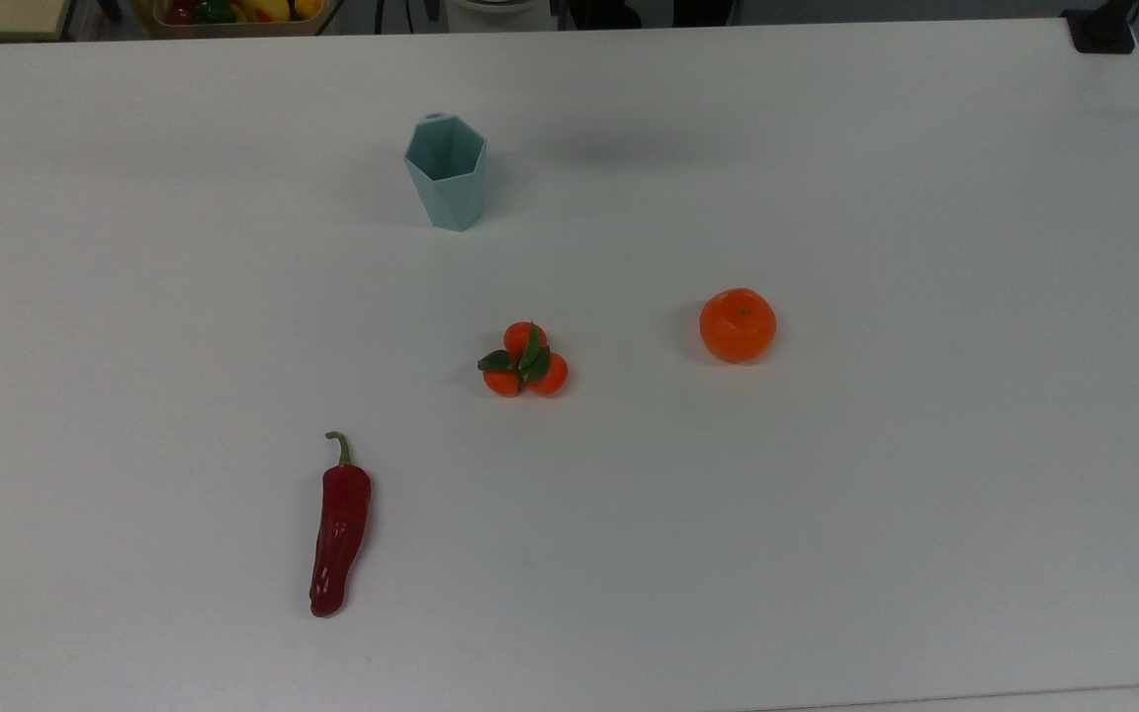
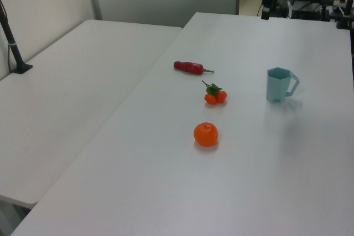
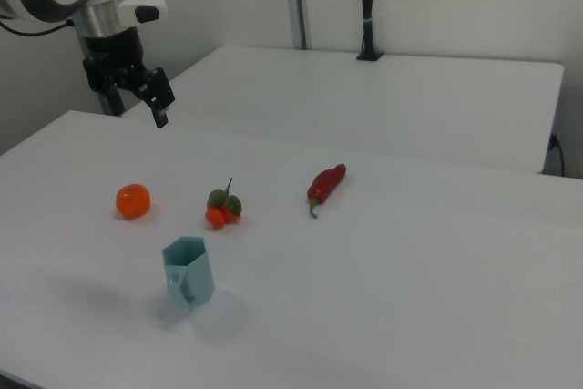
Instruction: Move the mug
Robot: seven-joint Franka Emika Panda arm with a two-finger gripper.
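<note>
Mug [image 1: 447, 173] stands upright on the white table [image 1: 827, 494], untouched, in the upper middle of the top view, mouth open to the ceiling. In the left view the mug [image 2: 280, 85] shows its handle tab pointing to the left view's right. Nothing is near it: the cluster of small oranges [image 1: 524, 360], the single orange [image 1: 738, 324] and the red pepper [image 1: 339, 524] all lie well apart from it, closer to the top view's bottom edge.

Progress, as I judge it: none of the task is done. No grasp, no contact, mug not lifted. Everything is left: approach, descent, grip, carry, set-down.

Gripper [image 3: 160, 101] hangs in the air well above the table at the right view's upper left, well away from the mug [image 3: 189, 273] (which sits low in the right view, left of centre). It holds nothing and touches nothing. Its tips stand fully open. In the left view the gripper [image 2: 266, 10] is a dark shape at the top edge, beyond the table's far end.
</note>
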